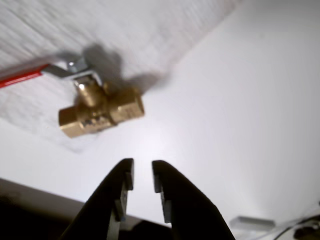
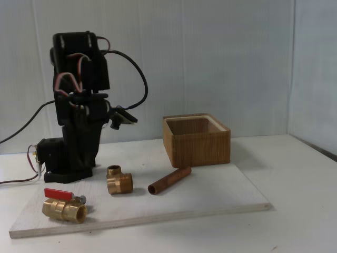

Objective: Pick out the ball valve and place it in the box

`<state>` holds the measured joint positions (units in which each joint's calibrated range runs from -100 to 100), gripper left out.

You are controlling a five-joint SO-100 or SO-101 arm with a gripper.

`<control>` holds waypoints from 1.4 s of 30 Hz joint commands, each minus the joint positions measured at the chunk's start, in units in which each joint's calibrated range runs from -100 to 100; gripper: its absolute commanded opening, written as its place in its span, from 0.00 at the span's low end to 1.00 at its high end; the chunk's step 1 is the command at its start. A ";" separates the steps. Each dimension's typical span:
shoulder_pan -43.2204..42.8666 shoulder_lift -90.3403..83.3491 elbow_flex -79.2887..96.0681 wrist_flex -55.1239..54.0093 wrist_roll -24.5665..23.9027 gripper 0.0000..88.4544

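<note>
We are locating the ball valve [image 2: 64, 206], lying on the board [image 2: 210, 197] on the tabletop [image 2: 295, 226], low and left of the hand [image 1: 142, 192] in the fixed view, well apart. The hand is hanging released, holding nothing. We should close across the brass body, not the lever. The box [image 2: 196, 140] is sitting to the hand's right.

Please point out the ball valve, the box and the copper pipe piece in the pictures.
ball valve [image 2: 65, 210], fixed view, on the brass body.
box [image 2: 197, 144], fixed view, on the ribbed front wall.
copper pipe piece [image 2: 170, 181], fixed view, on the middle of the tube.
</note>
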<state>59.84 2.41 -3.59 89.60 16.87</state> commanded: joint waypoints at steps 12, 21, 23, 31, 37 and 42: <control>10.72 -1.27 -6.79 -0.62 -15.89 0.03; 10.79 -1.18 -6.97 3.17 -21.06 0.03; 10.94 -0.51 -6.79 4.55 -25.20 0.03; 11.45 -0.42 -0.48 8.68 -34.67 0.03; 11.68 -0.42 2.59 8.60 -37.11 0.03; 11.75 -0.42 3.13 8.17 -38.97 0.03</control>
<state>71.69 2.67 -0.23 97.51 -21.47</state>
